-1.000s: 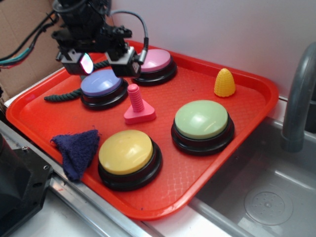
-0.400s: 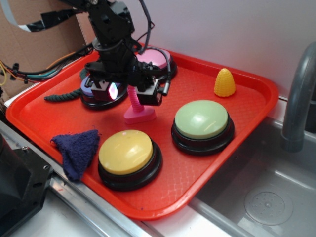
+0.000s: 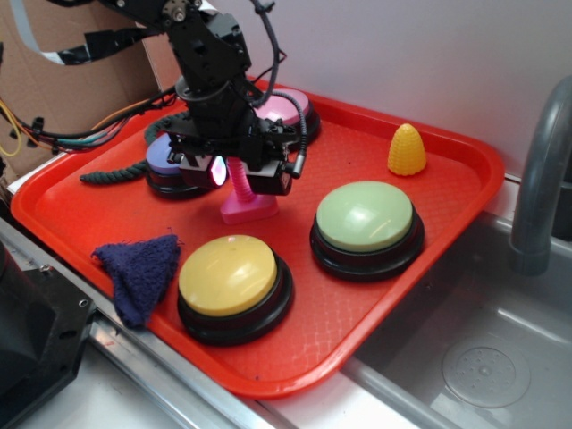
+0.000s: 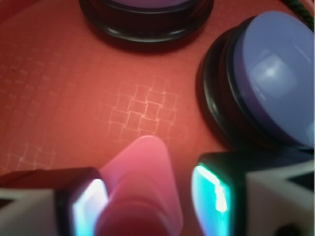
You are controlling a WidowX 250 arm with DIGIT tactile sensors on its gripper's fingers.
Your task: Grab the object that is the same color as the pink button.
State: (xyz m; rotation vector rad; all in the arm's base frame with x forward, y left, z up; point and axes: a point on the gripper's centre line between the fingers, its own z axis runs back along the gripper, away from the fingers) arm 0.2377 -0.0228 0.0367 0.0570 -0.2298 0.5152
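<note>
The gripper (image 3: 234,172) has dropped lower around the pink bolt (image 3: 243,198) (jaws apart).

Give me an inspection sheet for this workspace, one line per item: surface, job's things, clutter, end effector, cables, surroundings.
Surface: red tray.
Job's things: pink bolt upright mid-tray; pink button at the back, partly hidden by the arm.
Clutter: blue button, yellow button, green button, toy corn, blue cloth, dark rope.
End effector: open, fingers either side of the bolt shaft.
Cables: loose wires left of the tray.
Surroundings: sink, faucet, cardboard.
</note>
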